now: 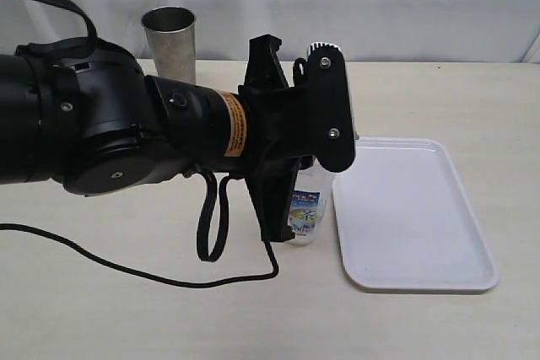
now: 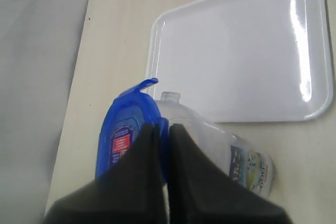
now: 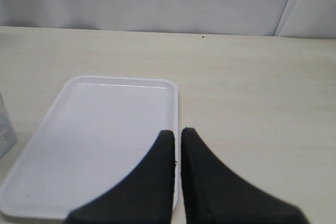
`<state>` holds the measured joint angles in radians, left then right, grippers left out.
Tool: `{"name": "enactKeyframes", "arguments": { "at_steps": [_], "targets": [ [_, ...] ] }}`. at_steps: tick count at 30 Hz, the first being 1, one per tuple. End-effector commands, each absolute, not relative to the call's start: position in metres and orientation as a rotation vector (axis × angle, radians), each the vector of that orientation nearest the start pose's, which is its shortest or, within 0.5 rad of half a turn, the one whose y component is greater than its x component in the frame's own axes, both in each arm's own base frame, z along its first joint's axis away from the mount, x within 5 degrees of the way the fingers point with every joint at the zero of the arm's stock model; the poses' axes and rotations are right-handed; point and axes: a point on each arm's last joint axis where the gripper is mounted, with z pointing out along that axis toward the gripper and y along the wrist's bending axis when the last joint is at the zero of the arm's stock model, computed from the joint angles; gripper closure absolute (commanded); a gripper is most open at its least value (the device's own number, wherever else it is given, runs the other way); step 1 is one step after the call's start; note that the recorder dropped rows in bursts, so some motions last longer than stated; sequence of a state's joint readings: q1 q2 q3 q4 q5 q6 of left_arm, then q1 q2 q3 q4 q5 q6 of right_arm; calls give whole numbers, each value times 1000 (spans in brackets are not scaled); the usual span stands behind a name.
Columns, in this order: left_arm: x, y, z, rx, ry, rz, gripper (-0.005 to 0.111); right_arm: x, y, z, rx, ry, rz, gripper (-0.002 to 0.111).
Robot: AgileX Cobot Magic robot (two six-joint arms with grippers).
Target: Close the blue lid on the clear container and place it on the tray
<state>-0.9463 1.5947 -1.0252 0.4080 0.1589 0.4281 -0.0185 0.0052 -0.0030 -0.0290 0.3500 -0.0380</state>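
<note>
The blue lid [image 2: 123, 135] with its red-and-blue sticker rests over the mouth of the clear container [image 2: 231, 156]. One flap of the lid sticks up. My left gripper [image 2: 164, 127] is shut on the lid's edge. In the exterior view the left arm covers the lid, and only the container's labelled lower part [image 1: 305, 212] shows, standing just left of the white tray [image 1: 413, 217]. The tray [image 2: 236, 56] lies bare beside the container. My right gripper [image 3: 177, 132] is shut on nothing, short of the tray.
A grey steel cup [image 1: 169, 40] stands at the back left of the pale table. A black cable [image 1: 126, 269] trails across the table in front of the left arm. A sliver of the container [image 3: 4, 129] shows at the right wrist view's edge.
</note>
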Motion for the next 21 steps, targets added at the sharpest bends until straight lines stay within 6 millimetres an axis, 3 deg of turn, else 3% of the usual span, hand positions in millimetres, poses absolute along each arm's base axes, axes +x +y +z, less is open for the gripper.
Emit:
{"name": "enactKeyframes", "arguments": {
  "at_steps": [1,21],
  "targets": [
    [207,-285,259,1668,1352,-16,107,53,-2,182,-33,1828,-71,104],
    [206,-279,252,1705,1449,9,107,53,-2,182,-33,1828,-71,104]
  ]
}}
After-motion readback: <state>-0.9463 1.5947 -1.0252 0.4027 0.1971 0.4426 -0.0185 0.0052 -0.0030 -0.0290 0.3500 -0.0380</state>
